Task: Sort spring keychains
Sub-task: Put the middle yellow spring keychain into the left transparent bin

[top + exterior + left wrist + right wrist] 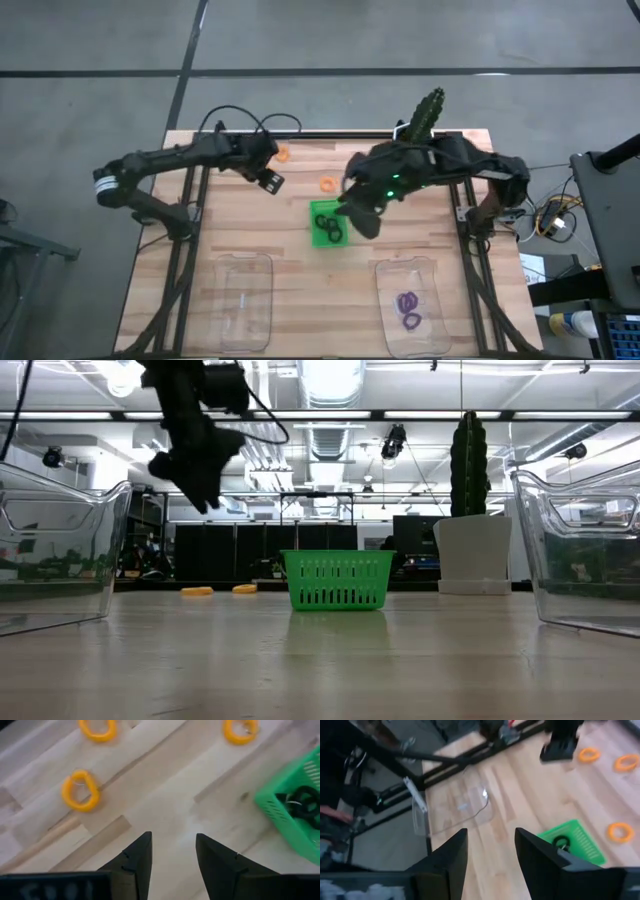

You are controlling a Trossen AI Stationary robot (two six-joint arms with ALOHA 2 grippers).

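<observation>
Three orange spring keychains point(80, 790) point(98, 729) point(240, 730) lie flat on the wooden table, toward its far side. The green tray point(327, 222) stands mid-table with black keychains point(305, 802) inside it. Purple keychains point(410, 308) lie in the near right clear container point(412, 300). My left gripper point(172, 855) hangs open above bare wood, between the orange keychains and the tray, nothing between its fingers. My right gripper point(490, 855) is open and empty, raised above the tray's right side point(362, 222).
A second clear container point(245, 300) stands at the near left with nothing showing in it. A potted cactus point(428, 112) stands at the far edge. Black frame rails point(190, 230) run along both table sides. Bare wood lies between the two containers.
</observation>
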